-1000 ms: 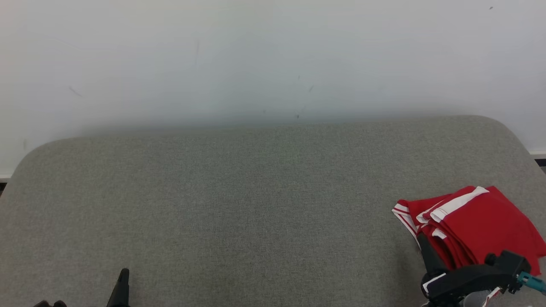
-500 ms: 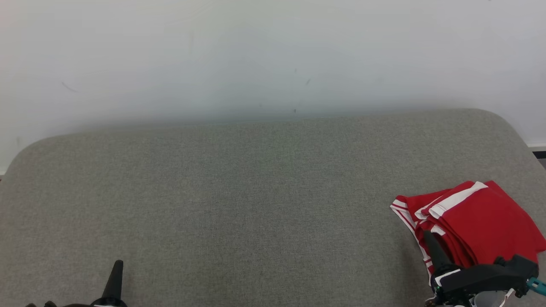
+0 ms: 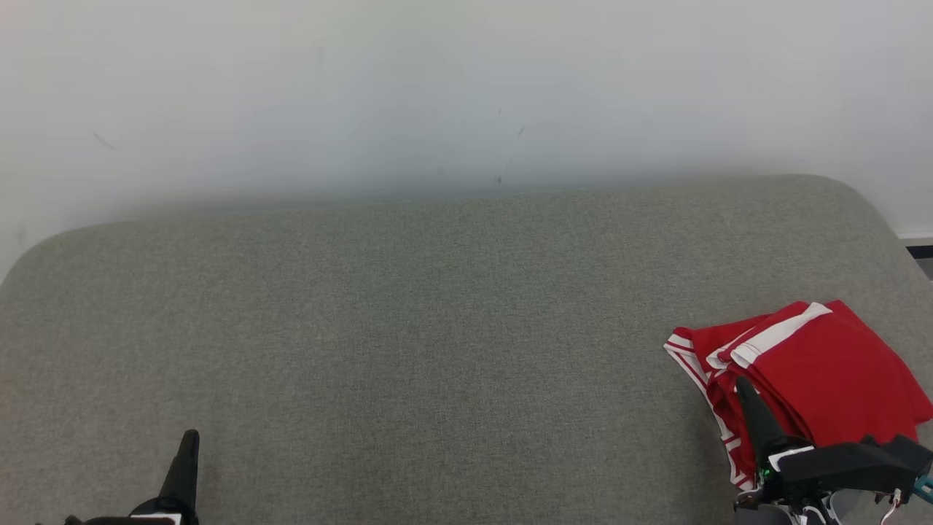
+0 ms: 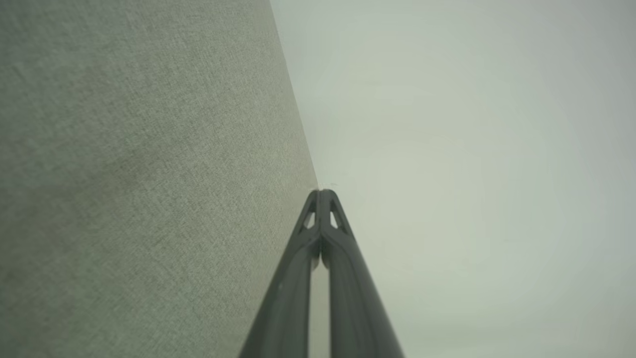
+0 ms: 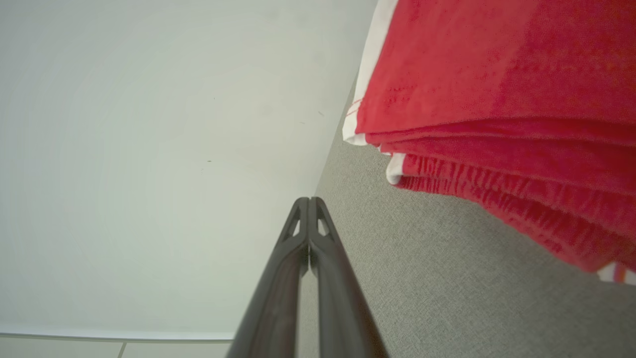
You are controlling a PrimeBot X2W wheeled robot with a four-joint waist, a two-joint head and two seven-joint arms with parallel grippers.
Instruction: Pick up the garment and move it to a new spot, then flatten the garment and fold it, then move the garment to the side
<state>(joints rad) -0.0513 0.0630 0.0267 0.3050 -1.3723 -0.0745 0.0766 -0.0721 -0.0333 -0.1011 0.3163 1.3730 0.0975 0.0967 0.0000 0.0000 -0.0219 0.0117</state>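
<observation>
Head cam has tilted since a second ago, so the whole frame slid up and the garment (image 3: 824,372) hasn't shifted on the desk (image 3: 437,328). Right gripper (image 3: 745,383) sits further right against the garment's left part, and left gripper (image 3: 189,436) is higher at lower left. I see both jaws pressed closed and empty, with the folded red garment at lower right of the head view.

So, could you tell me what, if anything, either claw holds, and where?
Nothing: the left claw and right claw are shut empty; the garment lies free.
</observation>
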